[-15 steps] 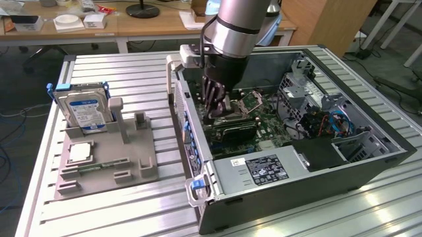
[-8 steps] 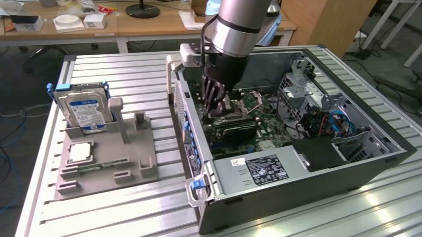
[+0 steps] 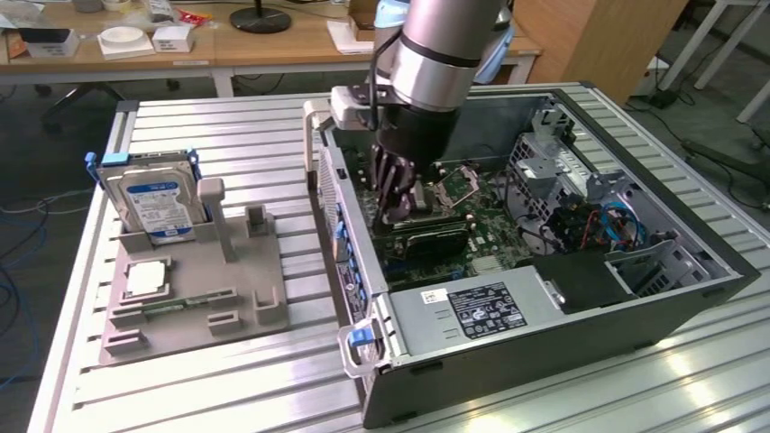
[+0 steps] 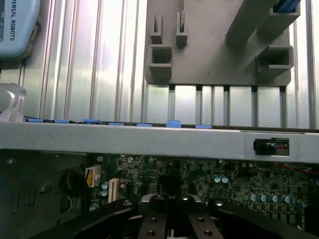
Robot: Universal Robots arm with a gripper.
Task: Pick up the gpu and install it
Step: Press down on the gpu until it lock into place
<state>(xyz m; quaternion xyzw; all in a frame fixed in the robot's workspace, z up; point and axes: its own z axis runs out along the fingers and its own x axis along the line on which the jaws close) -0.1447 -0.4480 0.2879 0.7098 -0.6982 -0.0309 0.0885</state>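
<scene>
Gpu (image 3: 431, 236) lies low in the case (image 3: 673, 298), long axis along its wall.

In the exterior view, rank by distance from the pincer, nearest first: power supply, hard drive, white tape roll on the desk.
1. Power supply: inside the case, just toward the camera from the pincer.
2. Hard drive: upright in the holder, exterior view's left.
3. Tape roll: back desk, far left.

My arm (image 3: 439, 45) reaches straight down, wrist vertical, dark gripper (image 3: 398, 203) lowered at its tip. My fingers (image 4: 172, 221) are drawn fully together, knuckles and black linkages folded inward on both sides.
</scene>
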